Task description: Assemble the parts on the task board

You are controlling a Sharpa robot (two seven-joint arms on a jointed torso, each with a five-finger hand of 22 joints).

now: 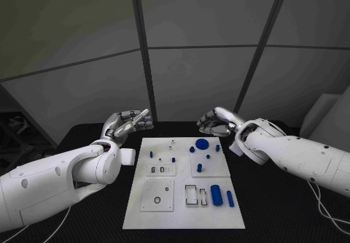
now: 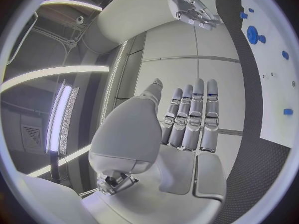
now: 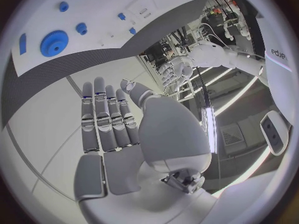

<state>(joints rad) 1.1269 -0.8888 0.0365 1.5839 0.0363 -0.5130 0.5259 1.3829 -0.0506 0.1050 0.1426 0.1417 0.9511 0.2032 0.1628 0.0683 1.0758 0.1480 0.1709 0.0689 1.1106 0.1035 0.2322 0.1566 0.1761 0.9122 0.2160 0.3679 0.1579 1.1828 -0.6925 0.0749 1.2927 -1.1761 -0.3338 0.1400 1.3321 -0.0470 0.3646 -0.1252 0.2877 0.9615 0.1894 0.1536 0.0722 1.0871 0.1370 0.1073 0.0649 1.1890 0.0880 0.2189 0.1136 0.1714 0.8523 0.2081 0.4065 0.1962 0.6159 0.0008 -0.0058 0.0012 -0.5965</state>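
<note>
The task board point(image 1: 182, 202), a white plate, lies flat on the black table point(image 1: 277, 202), nearer than both hands' fingers, with blue parts point(image 1: 216, 195) on it. Beyond its far edge, the left hand point(image 1: 128, 123) and right hand point(image 1: 216, 123) hover, fingers extended and holding nothing.

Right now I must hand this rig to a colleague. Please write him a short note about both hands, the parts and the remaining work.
Left robot hand: open, holds nothing, raised beyond the board's far left corner.
Right robot hand: open, holds nothing, raised beyond the far right corner.
Task board: middle of the table. Blue parts on it: round disc near the far edge, large cylinder and thin bar near the front right.
Done: no part is in hand. Left: the assembly.
</note>
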